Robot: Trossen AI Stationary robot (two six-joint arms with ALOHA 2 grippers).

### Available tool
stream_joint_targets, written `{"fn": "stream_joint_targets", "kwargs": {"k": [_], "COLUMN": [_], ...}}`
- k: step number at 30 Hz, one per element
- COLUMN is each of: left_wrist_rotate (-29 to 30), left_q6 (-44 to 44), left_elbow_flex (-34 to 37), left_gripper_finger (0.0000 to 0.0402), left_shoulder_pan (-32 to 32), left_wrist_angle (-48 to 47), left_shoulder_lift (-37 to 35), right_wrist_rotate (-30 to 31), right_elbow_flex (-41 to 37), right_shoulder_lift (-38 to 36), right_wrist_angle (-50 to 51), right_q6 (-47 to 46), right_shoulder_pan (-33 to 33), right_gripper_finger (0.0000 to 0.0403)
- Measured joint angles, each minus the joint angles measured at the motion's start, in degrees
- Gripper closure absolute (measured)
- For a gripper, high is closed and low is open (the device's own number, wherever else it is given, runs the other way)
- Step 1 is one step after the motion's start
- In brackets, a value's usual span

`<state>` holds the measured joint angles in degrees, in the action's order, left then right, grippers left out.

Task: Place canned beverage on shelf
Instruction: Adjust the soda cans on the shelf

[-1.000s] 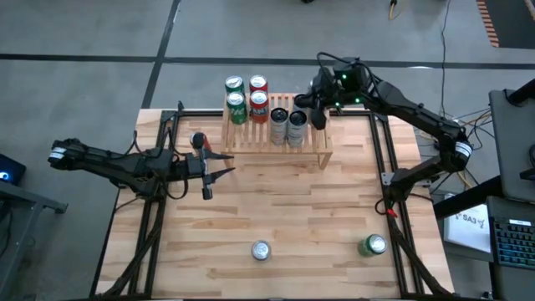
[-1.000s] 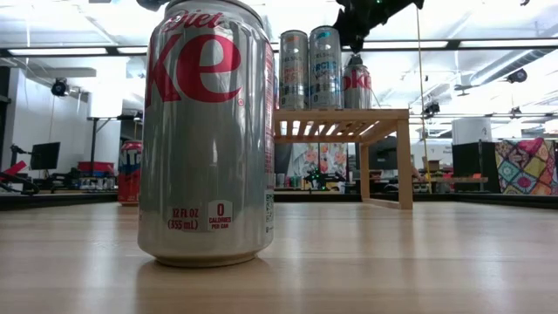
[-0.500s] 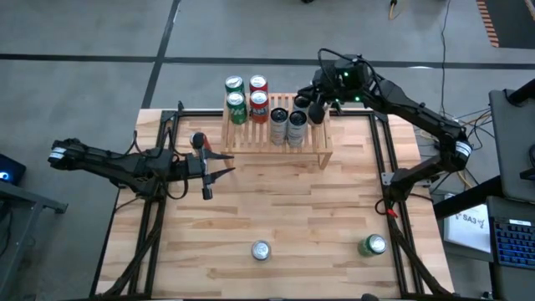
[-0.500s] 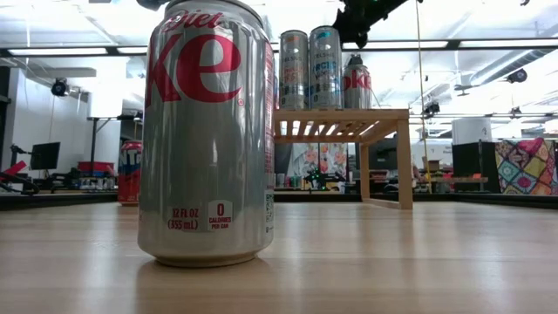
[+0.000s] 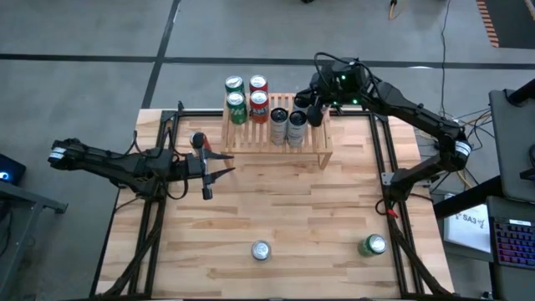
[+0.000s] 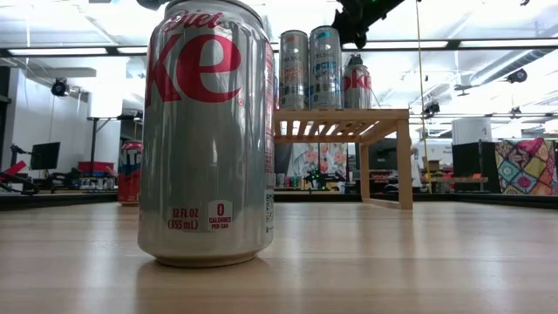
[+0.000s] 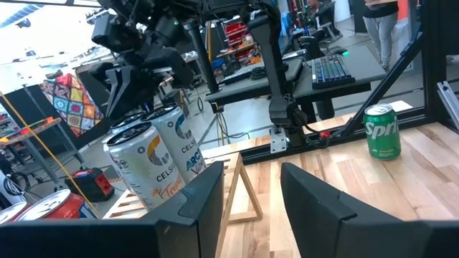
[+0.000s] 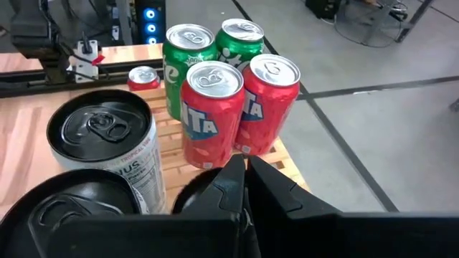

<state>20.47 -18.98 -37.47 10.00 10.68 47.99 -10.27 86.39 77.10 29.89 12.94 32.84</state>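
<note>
The light-wood shelf stands at the table's far middle. On its slats stand two green cans, two red cans, three silver cans and a Diet Coke can at the right end. My right gripper hovers shut above that right end, and its wrist view shows its shut fingers over the can tops. My left gripper waits open and level left of the shelf, with nothing between its fingers.
A Diet Coke can and a green Sprite can stand near the table's front edge. A red can stands on the table by my left gripper. Black frame rails run along both table sides.
My right gripper has risen a little from just above the Diet Coke can on the shelf's right end and swung its wrist, uncovering more of the back silver can's top in the high view. It has stayed shut. The cans have not moved.
</note>
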Motion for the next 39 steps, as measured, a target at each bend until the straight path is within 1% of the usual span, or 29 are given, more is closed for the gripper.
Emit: {"fn": "stream_joint_targets", "kwargs": {"k": [4,7,9,12,16,18,19,23,25,30,39], "left_wrist_rotate": [0.0,-0.01,0.0,0.0,-0.01,0.0,0.0,-0.01,0.0,-0.01,-0.02], "left_q6": [0.0,0.0,-0.02,-0.82,-1.89,-2.64,-2.96,-3.65,-3.67,-3.67,-4.07], "left_elbow_flex": [0.0,0.0,0.0,0.0,0.0,0.0,0.0,0.0,0.0,0.0,0.0], "left_gripper_finger": [0.0277,0.0277,0.0277,0.0277,0.0277,0.0277,0.0277,0.0277,0.0277,0.0277,0.0277], "left_shoulder_pan": [0.01,0.01,0.0,0.02,0.01,0.0,0.01,0.02,0.01,0.0,0.02], "left_wrist_angle": [0.0,0.25,0.76,1.31,2.4,3.26,3.43,3.51,3.49,3.41,3.36], "left_shoulder_lift": [0.0,-0.01,0.0,-0.02,-0.01,-0.02,-0.02,-0.02,-0.02,-0.02,-0.02], "right_wrist_rotate": [0.49,3.13,3.31,4.11,4.38,5.06,6.31,13.74,15.98,16.39,16.39], "right_elbow_flex": [0.02,0.97,2.1,4.14,6.52,7.15,7.49,9.56,10.59,12.05,11.37], "right_shoulder_lift": [0.0,-0.03,-0.11,-0.14,0.68,1.47,1.89,3.65,4.06,4.15,5.51], "right_wrist_angle": [-0.84,-2.92,-2.89,-2.12,1.47,3.84,5.1,10.68,12.08,12.73,13.04], "right_q6": [-2.3,-9.42,-12.16,-15.06,-19.44,-20.37,-21.01,-22.12,-22.69,-23.33,-22.98], "right_shoulder_pan": [-0.56,-1.66,-2.6,-4.05,-5.16,-5.61,-6.01,-7.36,-7.61,-8.18,-8.26], "right_gripper_finger": [0.0394,0.0394,0.0394,0.0394,0.0394,0.0394,0.0394,0.0394,0.0394,0.0394,0.0394]}}
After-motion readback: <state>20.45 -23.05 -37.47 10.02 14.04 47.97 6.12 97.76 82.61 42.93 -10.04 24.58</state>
